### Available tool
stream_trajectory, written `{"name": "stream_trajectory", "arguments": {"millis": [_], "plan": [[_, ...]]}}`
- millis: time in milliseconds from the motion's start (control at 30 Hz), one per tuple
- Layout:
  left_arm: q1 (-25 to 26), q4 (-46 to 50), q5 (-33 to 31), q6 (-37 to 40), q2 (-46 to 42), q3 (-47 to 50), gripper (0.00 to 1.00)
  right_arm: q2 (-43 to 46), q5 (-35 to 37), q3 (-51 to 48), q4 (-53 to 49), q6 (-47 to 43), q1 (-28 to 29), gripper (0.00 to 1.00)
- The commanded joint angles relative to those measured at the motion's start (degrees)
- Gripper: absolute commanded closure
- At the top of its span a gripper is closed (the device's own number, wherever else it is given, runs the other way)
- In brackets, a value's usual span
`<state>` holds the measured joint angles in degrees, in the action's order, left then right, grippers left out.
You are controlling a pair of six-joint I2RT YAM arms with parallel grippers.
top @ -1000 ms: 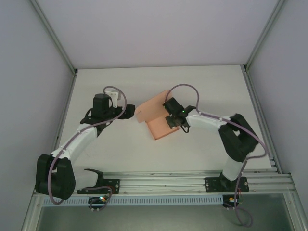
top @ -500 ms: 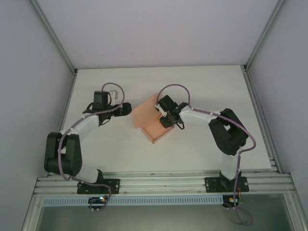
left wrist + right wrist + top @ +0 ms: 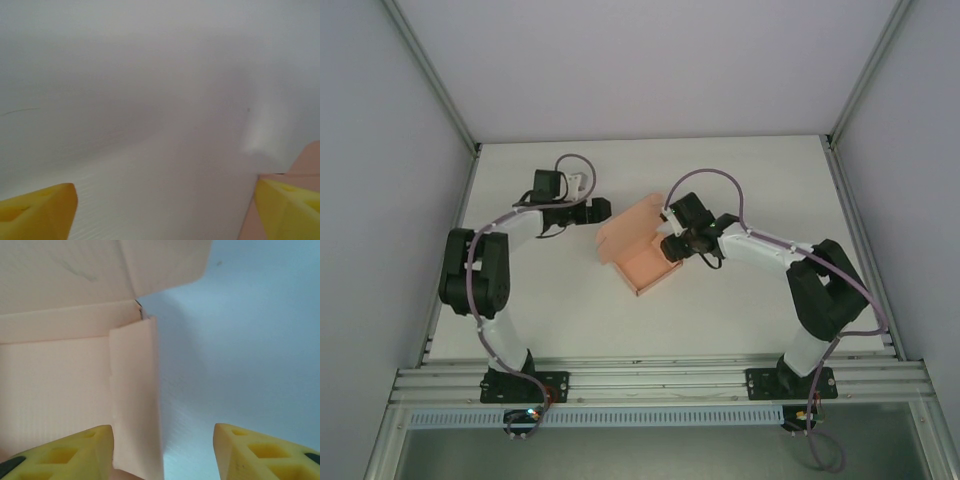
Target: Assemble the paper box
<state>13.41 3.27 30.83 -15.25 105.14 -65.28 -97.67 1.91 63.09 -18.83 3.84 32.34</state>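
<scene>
Top external view: the paper box (image 3: 638, 258) lies at frame centre on the white table (image 3: 740, 170), partly folded, with one flap raised at its upper left. The left gripper (image 3: 603, 210) is spread wide and grasps nothing, just beside that flap. In the right wrist view, the right gripper (image 3: 163, 427) is unclenched, its fingers either side of a box wall.

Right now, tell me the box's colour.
Salmon pink, plain and unmarked. The box shows best in the top external view.

paper box (image 3: 640, 266): salmon-pink, plain | fingers (image 3: 75, 452): yellow | table (image 3: 750, 170): white
</scene>
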Motion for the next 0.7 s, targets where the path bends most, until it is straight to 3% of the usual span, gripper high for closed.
{"name": "stream_trajectory", "arguments": {"millis": [0, 133, 267, 467, 667], "plan": [[1.06, -0.07, 6.35, 1.53, 2.06, -3.03, 0.15, -1.94, -5.84, -0.64, 4.12, 2.67, -1.18, 0.52], [3.37, 2.46, 9.33, 4.35, 3.87, -5.44, 0.23, -4.70, -8.23, -0.27, 6.27, 3.65, -1.58, 0.64], [4.86, 3.96, 10.80, 4.83, 5.41, -6.01, 0.40, -7.02, -8.33, -0.07, 6.81, 4.41, -1.88, 0.65], [7.17, -0.17, 16.75, 2.40, 6.09, -3.78, 0.57, -8.66, -7.45, -0.77, 7.14, 5.39, -1.97, 0.80], [9.78, -5.40, 21.35, -3.05, 7.53, -2.95, 0.72, -10.91, -4.31, 0.34, 6.17, 6.53, -0.46, 0.87]]}}
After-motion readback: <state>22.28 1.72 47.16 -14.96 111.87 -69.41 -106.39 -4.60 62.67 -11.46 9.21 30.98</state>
